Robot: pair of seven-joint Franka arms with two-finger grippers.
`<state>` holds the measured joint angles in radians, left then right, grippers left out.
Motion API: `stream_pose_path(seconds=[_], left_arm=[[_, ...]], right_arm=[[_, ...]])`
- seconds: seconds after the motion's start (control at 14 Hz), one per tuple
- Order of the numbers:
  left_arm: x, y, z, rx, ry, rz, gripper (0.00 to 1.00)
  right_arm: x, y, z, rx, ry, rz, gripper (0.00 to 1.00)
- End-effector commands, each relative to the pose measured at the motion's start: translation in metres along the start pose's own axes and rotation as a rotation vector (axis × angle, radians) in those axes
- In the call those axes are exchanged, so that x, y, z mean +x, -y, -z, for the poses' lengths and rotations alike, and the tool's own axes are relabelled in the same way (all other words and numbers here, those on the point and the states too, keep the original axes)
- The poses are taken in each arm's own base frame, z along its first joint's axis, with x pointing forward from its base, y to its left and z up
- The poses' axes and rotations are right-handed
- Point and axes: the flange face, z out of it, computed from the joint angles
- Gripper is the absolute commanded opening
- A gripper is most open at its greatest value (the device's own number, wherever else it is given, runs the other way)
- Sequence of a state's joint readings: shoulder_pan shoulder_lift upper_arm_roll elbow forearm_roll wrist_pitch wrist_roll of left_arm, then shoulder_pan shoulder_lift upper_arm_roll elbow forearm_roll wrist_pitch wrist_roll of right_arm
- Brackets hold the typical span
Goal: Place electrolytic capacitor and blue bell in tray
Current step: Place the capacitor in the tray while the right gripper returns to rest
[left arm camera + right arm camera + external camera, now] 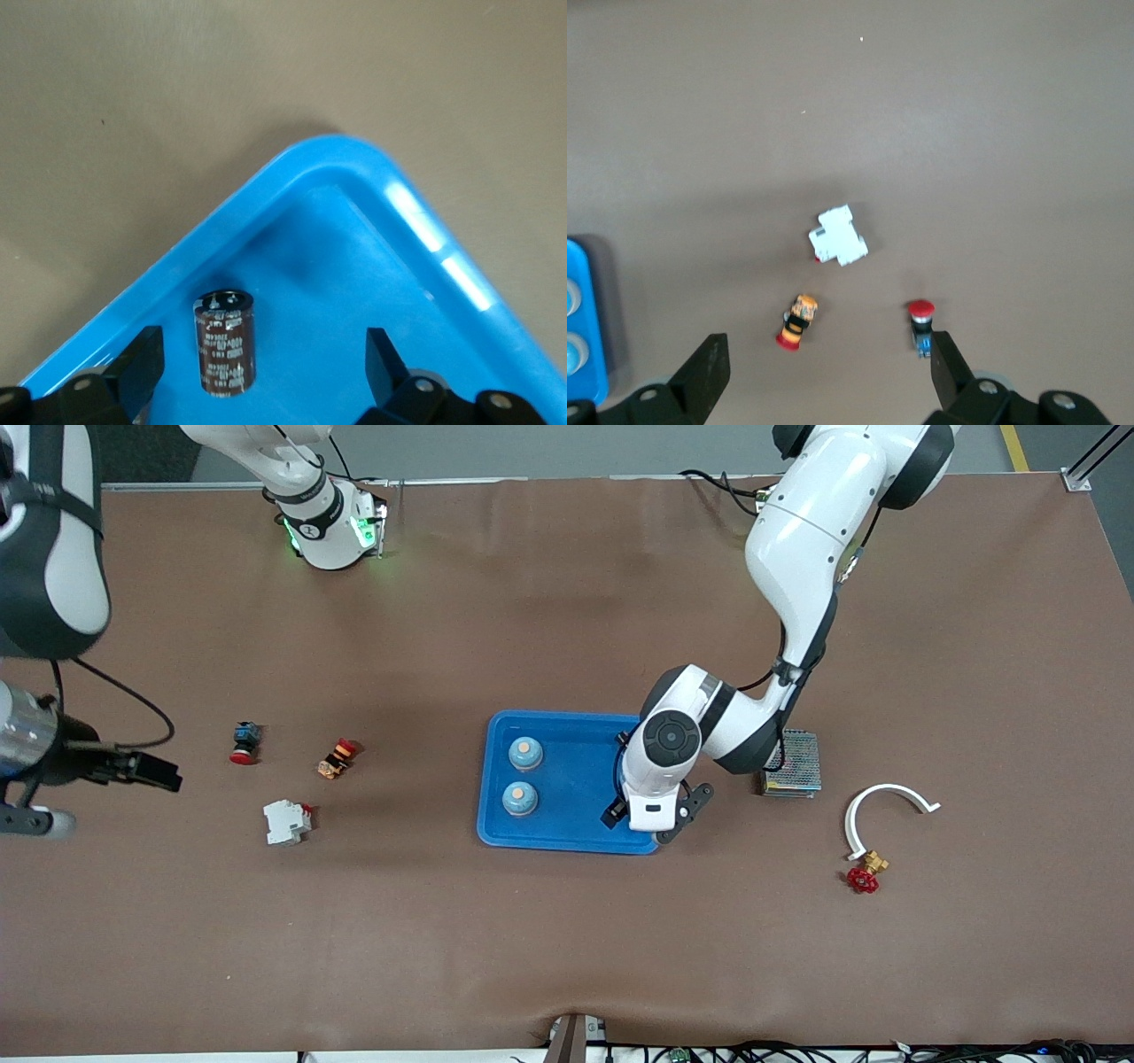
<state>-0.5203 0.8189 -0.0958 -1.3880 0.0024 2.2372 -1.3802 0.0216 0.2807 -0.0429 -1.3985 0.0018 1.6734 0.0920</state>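
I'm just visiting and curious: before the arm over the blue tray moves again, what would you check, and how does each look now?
1. Capacitor lies in the tray, near a corner: ok.
2. Left gripper open, fingers apart from the capacitor: ok.
3. Two blue bells in the tray: ok.
4. Whether the capacitor will stay put or roll: cannot tell.
5. Right gripper open, moving high over the table: ok.
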Motion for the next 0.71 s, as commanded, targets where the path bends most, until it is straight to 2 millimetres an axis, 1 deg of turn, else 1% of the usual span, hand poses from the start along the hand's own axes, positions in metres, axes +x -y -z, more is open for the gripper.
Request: stream_pose_path(seconds=[0.0, 0.07, 0.21, 0.29, 0.43, 0.5, 0.57, 0.64], left_arm=[[0.007, 0.001, 0.048, -0.004, -0.029, 0.0, 1.0], [0.008, 0.002, 0.066, -0.008, -0.033, -0.005, 1.0], [0.024, 0.011, 0.106, 0.015, -0.033, -0.016, 1.0], [0.034, 0.019, 0.128, 0.023, -0.028, -0.031, 1.0], [0.057, 0.037, 0.17, 0.049, -0.01, -0.072, 1.0], [0.072, 0.048, 0.187, 0.059, 0.001, -0.083, 1.0], [0.083, 0.058, 0.204, 0.06, 0.028, -0.102, 1.0], [0.094, 0.069, 0.226, 0.056, 0.046, -0.137, 1.0]], right_arm=[[-0.033, -0.004, 0.025, -0.008, 0.001, 0.006, 1.0], [-0.04, -0.003, 0.032, -0.008, 0.006, 0.007, 1.0], [-0.054, -0.002, 0.037, -0.009, 0.021, 0.004, 1.0], [-0.061, 0.002, 0.041, -0.008, 0.018, 0.01, 1.0], [-0.07, 0.001, 0.05, -0.007, 0.012, 0.01, 1.0], [-0.073, -0.002, 0.051, -0.007, 0.015, 0.005, 1.0], [-0.078, -0.004, 0.054, -0.006, 0.014, 0.004, 1.0], [-0.082, -0.005, 0.054, -0.006, 0.014, 0.004, 1.0]])
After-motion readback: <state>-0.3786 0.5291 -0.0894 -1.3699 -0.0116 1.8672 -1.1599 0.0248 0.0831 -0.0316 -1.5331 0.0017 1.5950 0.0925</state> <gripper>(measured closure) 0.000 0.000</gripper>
